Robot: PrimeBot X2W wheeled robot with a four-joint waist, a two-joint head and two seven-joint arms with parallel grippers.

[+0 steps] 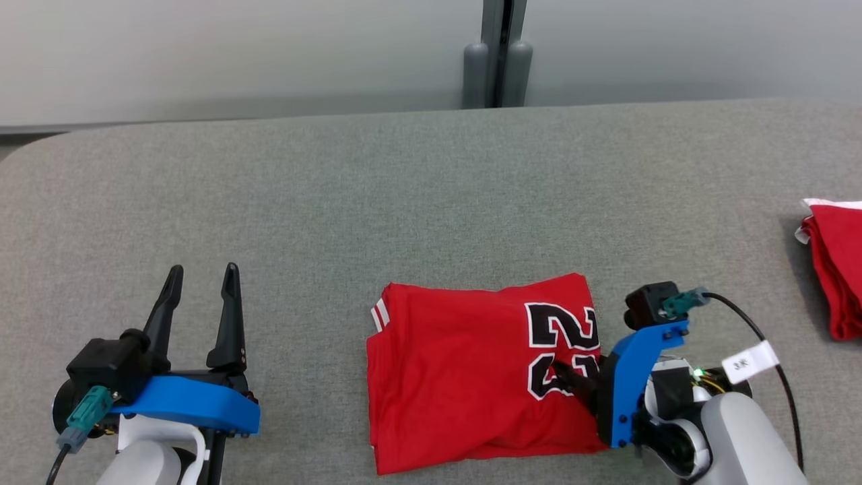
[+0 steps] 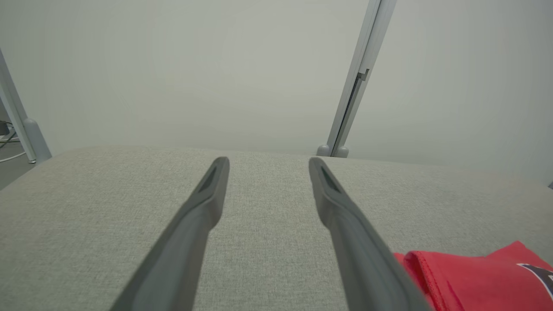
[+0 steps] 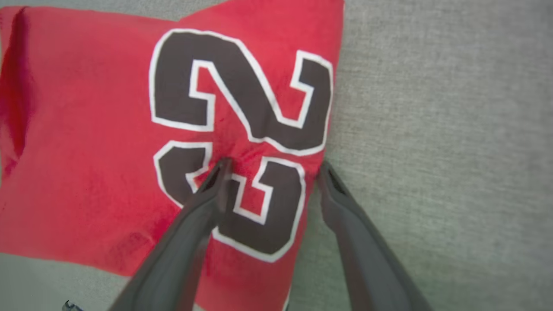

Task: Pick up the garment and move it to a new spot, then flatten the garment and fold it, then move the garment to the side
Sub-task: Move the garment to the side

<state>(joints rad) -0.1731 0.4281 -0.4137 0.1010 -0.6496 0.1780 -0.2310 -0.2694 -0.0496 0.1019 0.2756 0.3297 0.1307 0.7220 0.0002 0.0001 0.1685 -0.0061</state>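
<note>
Grey woven fabric covers the broad table [image 1: 431, 188], which runs back to a pale, plain wall where a slim grey metal post [image 1: 497, 54] stands upright behind the far edge.

At the lower left the left gripper [image 1: 204, 269] hovers over bare cloth, its two long dark fingers pointing away from the robot and standing well apart, with nothing between them. In its own wrist view the corner of the garment shows just beyond its right finger.

Near the table's middle, close to the front edge, lies the red folded jersey with a black, white-edged number [image 1: 458, 377]. It is folded into a rough rectangle, flat on the cloth, with a white-striped trim showing at its upper left corner.

On the jersey's right side is the right gripper [image 3: 274, 164], reaching in towards the left. Its jaws are spread wide: one fingertip presses down on the printed number, dimpling the fabric, and the other sits just off the jersey's edge against the table covering. The jersey is not lifted.

Well apart, at the far right edge, rests a second red folded cloth pile with white trim [image 1: 838, 269].
</note>
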